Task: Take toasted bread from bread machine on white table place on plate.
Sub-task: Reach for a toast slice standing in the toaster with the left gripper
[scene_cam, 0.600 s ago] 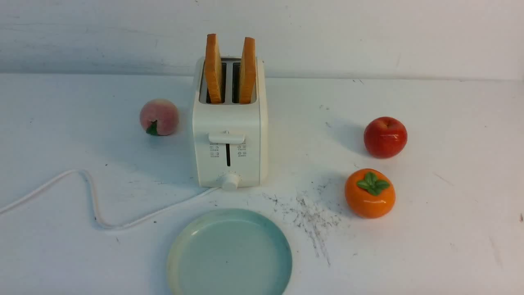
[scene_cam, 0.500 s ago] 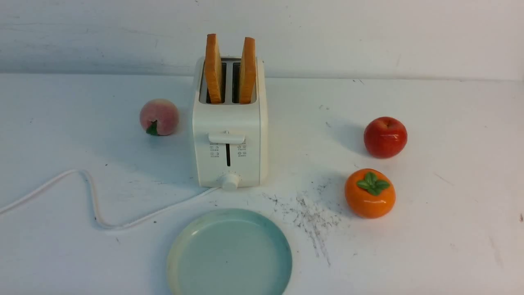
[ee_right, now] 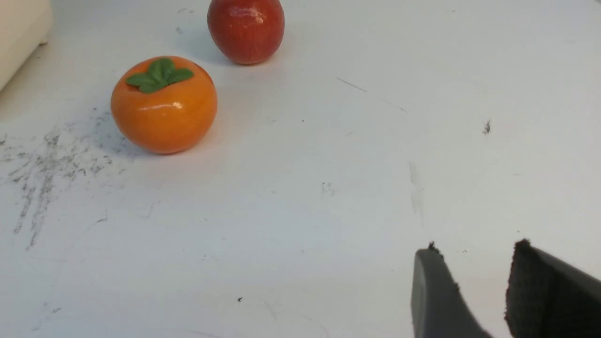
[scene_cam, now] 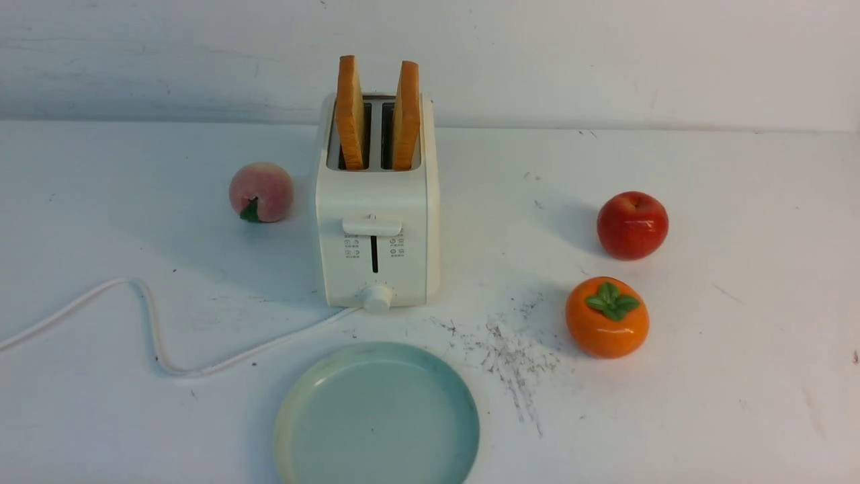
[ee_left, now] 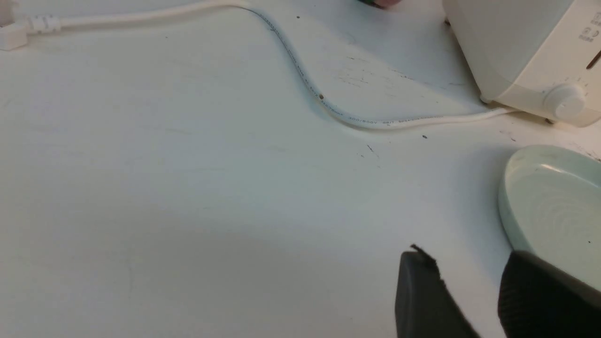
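Two toasted bread slices (scene_cam: 350, 111) stand in the bread machine (scene_cam: 376, 228), plate (scene_cam: 376, 417) empty just in front. Left gripper (ee_left: 464, 252) and right gripper (ee_right: 475, 245), part-open, hold nothing (approach seemingly unstarted); next, pinch one slice's top.

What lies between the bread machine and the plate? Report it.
Front view: only a narrow strip of white table with dark specks separates bread machine and plate; the white cord exits leftward.

Two toast slices (scene_cam: 349, 114), one toaster (scene_cam: 376, 202), one plate (scene_cam: 376, 417), one cord (ee_left: 399, 122), apparently three fruits (scene_cam: 607, 317).
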Available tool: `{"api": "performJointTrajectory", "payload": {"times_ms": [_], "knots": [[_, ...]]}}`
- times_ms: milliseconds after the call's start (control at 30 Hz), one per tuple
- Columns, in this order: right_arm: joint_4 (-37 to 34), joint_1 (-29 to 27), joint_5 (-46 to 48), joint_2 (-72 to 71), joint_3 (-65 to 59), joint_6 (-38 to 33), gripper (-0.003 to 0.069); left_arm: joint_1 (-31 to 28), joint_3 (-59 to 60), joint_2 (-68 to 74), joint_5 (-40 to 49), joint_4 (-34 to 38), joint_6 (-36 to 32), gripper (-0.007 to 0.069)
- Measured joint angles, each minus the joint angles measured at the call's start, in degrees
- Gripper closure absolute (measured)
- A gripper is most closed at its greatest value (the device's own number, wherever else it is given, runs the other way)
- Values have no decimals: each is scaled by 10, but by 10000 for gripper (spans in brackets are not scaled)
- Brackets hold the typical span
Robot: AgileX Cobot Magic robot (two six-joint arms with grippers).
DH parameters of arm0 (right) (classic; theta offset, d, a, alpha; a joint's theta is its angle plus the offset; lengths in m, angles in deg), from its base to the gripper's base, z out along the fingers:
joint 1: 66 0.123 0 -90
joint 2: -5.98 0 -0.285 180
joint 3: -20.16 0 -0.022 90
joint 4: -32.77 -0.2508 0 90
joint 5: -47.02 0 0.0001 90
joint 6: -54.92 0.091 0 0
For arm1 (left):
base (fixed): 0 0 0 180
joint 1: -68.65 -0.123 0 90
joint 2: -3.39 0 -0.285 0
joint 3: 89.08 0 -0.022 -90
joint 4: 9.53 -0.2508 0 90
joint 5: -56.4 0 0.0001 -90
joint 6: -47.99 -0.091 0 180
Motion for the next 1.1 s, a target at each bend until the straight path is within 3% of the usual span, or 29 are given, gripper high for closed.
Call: {"api": "performJointTrajectory", "payload": {"times_ms": [933, 1000, 1100], "knots": [[-1, 0, 0, 0, 0, 0, 419, 0, 0, 0, -12, 2, 3, 386], [-1, 0, 0, 0, 0, 0, 419, 0, 0, 0, -37, 26, 21, 386], [-1, 0, 0, 0, 0, 0, 419, 0, 0, 0, -118, 170, 115, 386]]}}
